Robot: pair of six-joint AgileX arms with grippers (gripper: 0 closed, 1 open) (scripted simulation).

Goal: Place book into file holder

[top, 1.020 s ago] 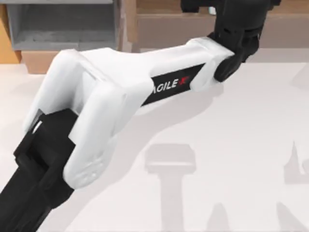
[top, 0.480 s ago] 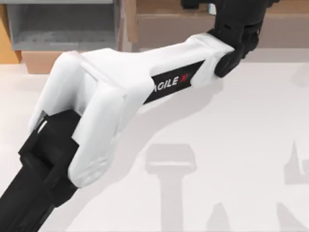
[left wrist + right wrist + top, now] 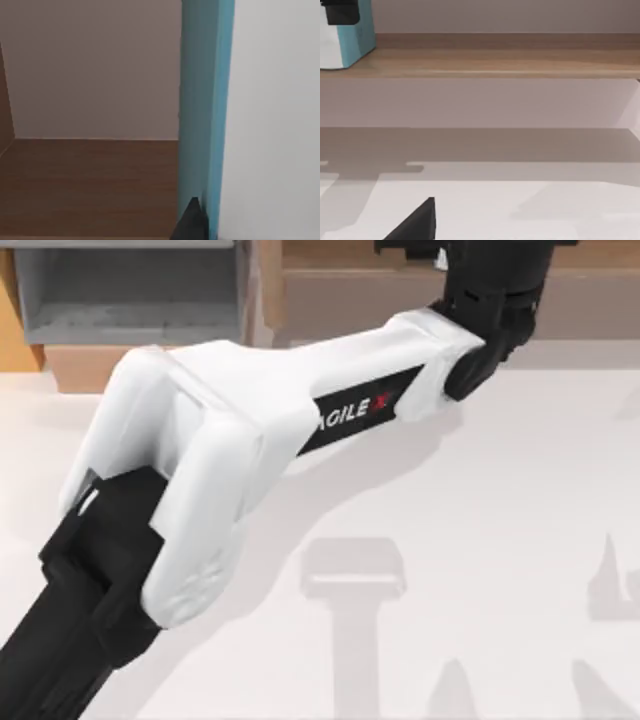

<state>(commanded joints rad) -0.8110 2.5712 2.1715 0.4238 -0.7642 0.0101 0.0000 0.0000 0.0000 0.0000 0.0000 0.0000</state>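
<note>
The book [image 3: 205,100] has a teal cover and white page edges [image 3: 275,115], and it stands upright in my left gripper [image 3: 420,252], which is shut on it. One dark fingertip [image 3: 190,225] presses on the cover. My left arm reaches across to the back right, over the long brown shelf [image 3: 380,290]. From the right wrist view the book [image 3: 355,40] is at the shelf's [image 3: 495,60] front edge, with the black left gripper [image 3: 340,12] on top of it. The grey file holder [image 3: 130,300] stands at the back left, well apart from the book.
The file holder has an orange-tan side [image 3: 10,320] and a light wooden front lip [image 3: 80,365]. A dark part of my right gripper [image 3: 415,225] hangs low over the white table [image 3: 480,500]. Arm shadows lie on the table's front half.
My left arm has pushed a little farther toward the back shelf with the book in its grip. In the last half second it has hardly moved.
</note>
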